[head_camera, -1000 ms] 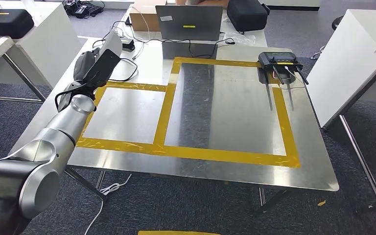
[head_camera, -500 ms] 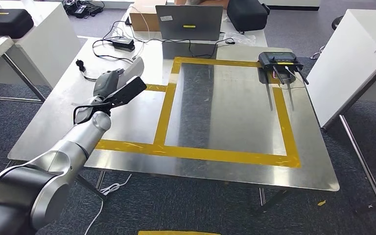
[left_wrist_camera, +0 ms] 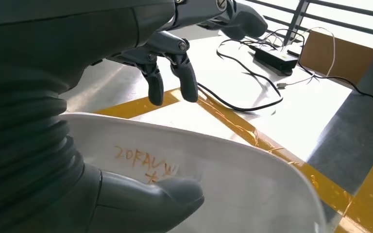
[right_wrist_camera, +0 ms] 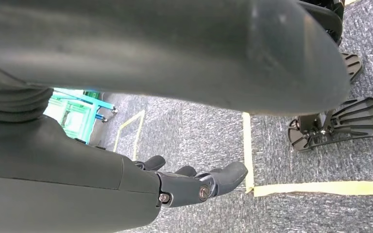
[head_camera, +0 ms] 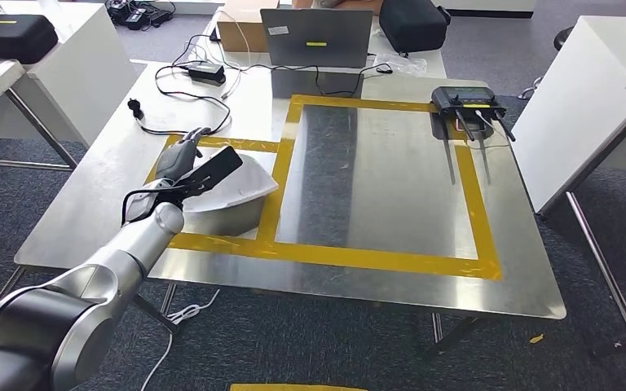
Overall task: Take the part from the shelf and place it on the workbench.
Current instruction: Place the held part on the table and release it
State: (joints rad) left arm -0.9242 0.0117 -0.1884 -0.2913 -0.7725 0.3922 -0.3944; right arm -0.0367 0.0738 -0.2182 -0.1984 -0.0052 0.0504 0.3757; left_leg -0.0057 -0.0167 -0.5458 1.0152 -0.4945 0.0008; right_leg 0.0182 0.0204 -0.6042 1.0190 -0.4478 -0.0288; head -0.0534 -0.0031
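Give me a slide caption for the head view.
Left hand is open around the white part over the workbench's small taped square.

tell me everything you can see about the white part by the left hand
The white part is a thin, smooth, curved shell, plastic by its look, with a rounded edge. Faint orange handwriting is on the face seen in the left wrist view. The left hand is open around it: the thumb lies on that face, the darker fingers past its edge. It sits low over the smaller yellow-taped rectangle on the steel workbench, reflected in the metal; whether it touches the surface cannot be told.
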